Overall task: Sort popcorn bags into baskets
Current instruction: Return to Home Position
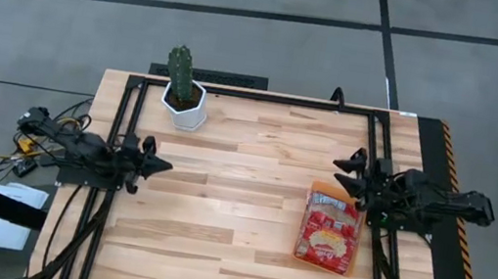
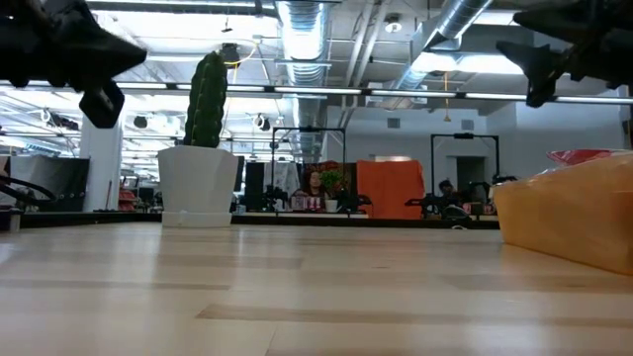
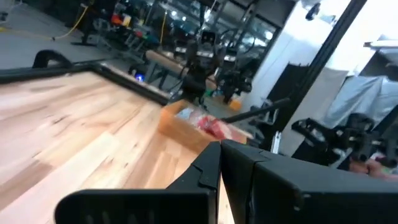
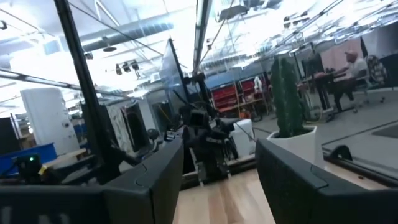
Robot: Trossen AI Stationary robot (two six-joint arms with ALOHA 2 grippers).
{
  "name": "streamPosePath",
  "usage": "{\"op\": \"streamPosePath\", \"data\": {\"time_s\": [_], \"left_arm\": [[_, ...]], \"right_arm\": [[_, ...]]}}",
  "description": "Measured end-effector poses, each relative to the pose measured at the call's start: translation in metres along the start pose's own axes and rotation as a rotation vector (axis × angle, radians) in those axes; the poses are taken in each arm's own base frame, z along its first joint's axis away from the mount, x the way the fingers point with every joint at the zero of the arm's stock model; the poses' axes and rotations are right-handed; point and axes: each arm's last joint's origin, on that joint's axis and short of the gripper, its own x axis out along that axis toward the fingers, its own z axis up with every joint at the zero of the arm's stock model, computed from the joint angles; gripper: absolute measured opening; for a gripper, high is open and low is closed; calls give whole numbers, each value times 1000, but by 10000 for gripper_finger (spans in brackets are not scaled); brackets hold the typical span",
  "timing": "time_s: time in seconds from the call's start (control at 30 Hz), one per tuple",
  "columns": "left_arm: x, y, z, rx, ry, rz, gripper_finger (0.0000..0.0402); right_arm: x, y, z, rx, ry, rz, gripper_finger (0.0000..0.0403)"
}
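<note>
An orange tray (image 1: 310,220) sits on the right part of the table and holds several red popcorn bags (image 1: 329,233) with cream-yellow centres, lying flat in a stack. The low view shows the tray's wall (image 2: 569,213) with a red bag edge (image 2: 586,155) above it. From the left wrist view, the tray (image 3: 177,126) and bags (image 3: 213,127) lie far ahead. My left gripper (image 1: 164,165) (image 3: 220,148) hangs shut above the table's left side, pointing right. My right gripper (image 1: 345,172) (image 4: 217,158) hovers open just beyond the tray's far end, pointing left.
A cactus in a white hexagonal pot (image 1: 184,98) (image 2: 200,178) stands near the table's far edge, left of centre. A black frame rail (image 1: 265,95) runs round the table. Bare wood (image 1: 228,216) stretches between the two arms. A person (image 4: 354,65) sits in the room behind.
</note>
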Motion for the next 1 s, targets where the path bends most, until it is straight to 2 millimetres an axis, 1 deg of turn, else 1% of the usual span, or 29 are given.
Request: {"op": "streamPosePath", "data": {"time_s": [0.2,0.27,0.43,0.63,0.83,0.93,1.0], "left_arm": [[0,6,-6,21,33,109,0],[0,6,-7,17,36,116,0],[0,3,-6,16,50,41,0],[0,3,-6,31,54,37,0],[-1,-2,-9,31,136,-148,0],[-1,-3,-10,30,153,-176,0],[-1,-3,-10,60,157,-196,0]], "right_arm": [[0,2,-2,7,22,19,226],[0,3,-2,10,18,26,224],[0,2,-2,18,21,24,221],[0,2,-3,14,31,21,225],[-1,1,-7,1,75,10,225],[-1,0,-9,-3,98,4,222],[-1,0,-12,-7,124,-3,221]]}}
